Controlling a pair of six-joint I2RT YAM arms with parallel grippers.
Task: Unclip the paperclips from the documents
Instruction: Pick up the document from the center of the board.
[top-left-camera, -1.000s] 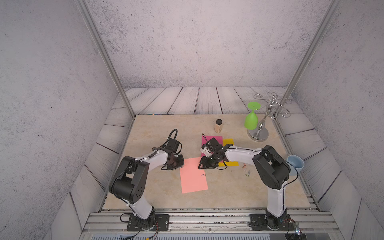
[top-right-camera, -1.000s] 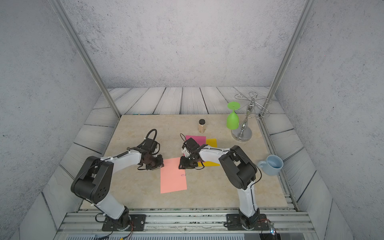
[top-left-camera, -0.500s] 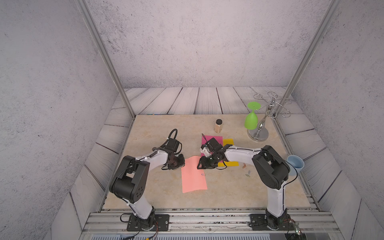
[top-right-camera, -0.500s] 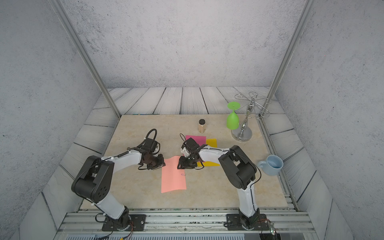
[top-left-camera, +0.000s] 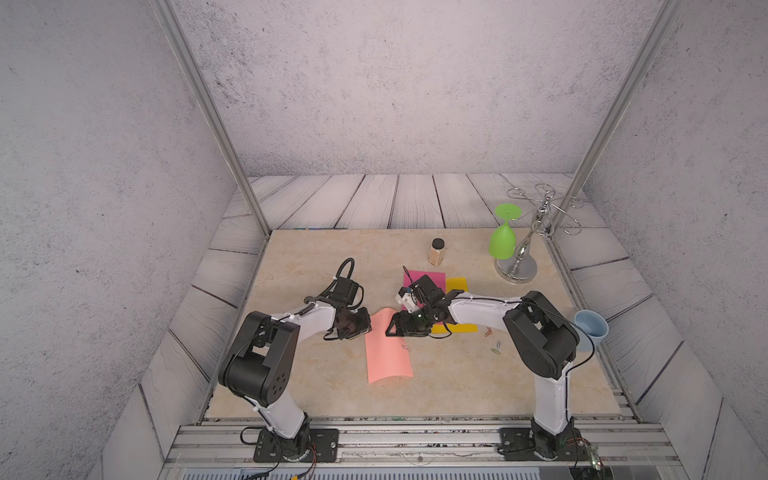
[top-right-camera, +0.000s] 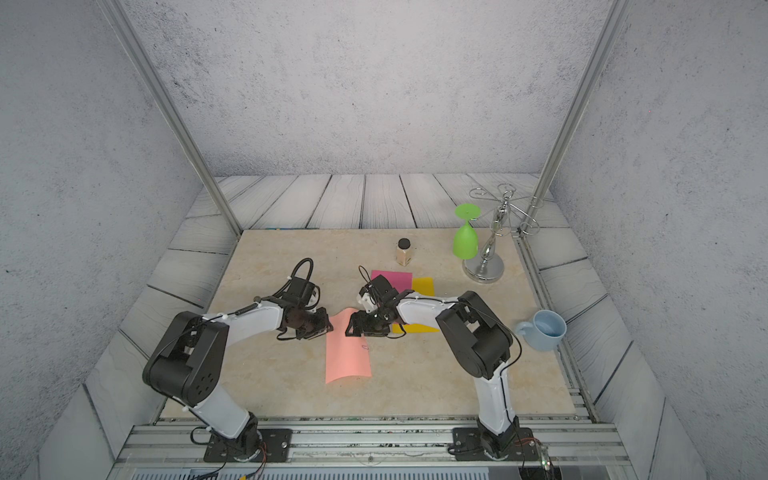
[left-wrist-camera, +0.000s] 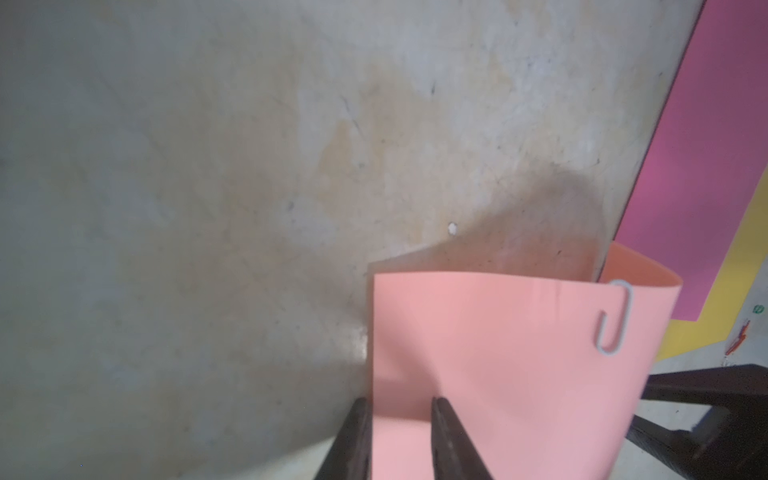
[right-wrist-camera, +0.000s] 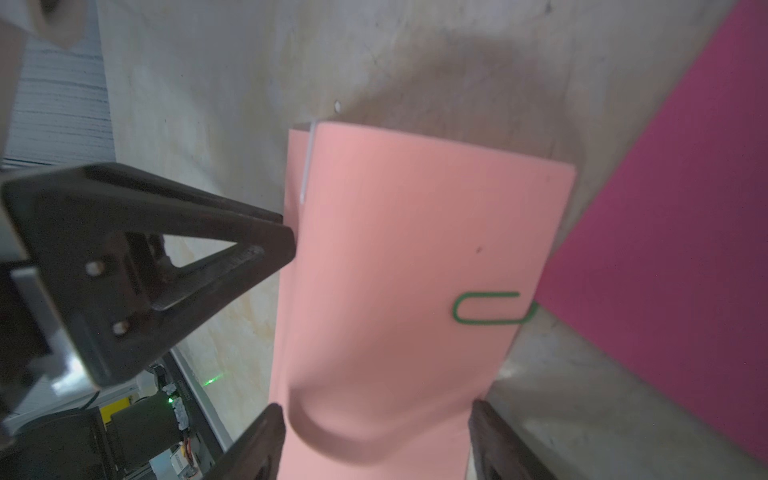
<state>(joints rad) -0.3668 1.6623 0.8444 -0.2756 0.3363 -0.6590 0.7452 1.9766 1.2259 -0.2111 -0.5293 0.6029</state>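
salmon sheet (top-left-camera: 388, 357) not yet cleared
centre, it carries a green clip (right-wrist-camera: 490, 308) and silver clip (left-wrist-camera: 614, 320); left gripper (left-wrist-camera: 398, 403) pinches its edge, right gripper (right-wrist-camera: 376, 409) gapes astride; loose clips (top-left-camera: 494, 345) lie beside; magenta sheet (top-left-camera: 436, 277), yellow sheet (top-left-camera: 457, 284) beyond seem bare.

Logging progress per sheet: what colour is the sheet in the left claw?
Salmon pink; the sheet in the left claw shows best in the left wrist view.
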